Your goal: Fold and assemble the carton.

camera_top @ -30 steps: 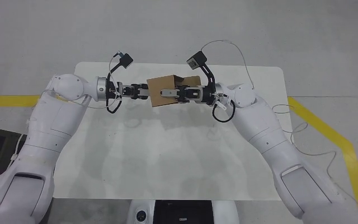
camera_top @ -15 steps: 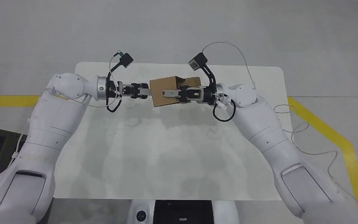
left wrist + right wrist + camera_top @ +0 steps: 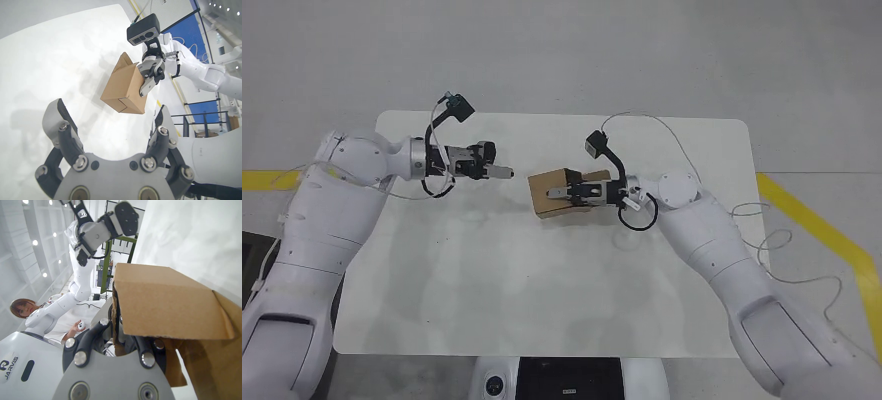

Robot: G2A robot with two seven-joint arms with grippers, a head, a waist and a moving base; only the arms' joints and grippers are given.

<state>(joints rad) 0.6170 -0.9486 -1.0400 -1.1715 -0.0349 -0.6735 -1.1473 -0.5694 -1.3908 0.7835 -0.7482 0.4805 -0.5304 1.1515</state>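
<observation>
Right gripper [image 3: 560, 190] is clamped on one side wall of the brown corrugated cardboard carton [image 3: 547, 204], at its open end: one finger lies along the outside of the panel and the other goes inside, with the cardboard edge running between them in the right wrist view [image 3: 115, 315]. From the left wrist camera the same grip [image 3: 144, 89] sits on the carton's [image 3: 121, 89] far panel, and the box hangs tilted, one corner lowest, looking clear of the tabletop. The end facing the left arm is folded shut, with a stepped seam across it. The gripper end is unfolded, and one loose flap [image 3: 175, 366] hangs down past the right wrist, under the carton's [image 3: 166, 306] near wall. Left gripper [image 3: 504, 172] is spread wide and holds nothing. It is somewhat higher than the carton and well apart from it, pointing towards the closed end; in its own view [image 3: 109, 115] both pads are bare. From the right wrist camera it [image 3: 105, 237] shows beyond the box. All this sits over the far half of the white rounded-corner table [image 3: 542, 300], with the carton near the middle and the left gripper out to the left.
</observation>
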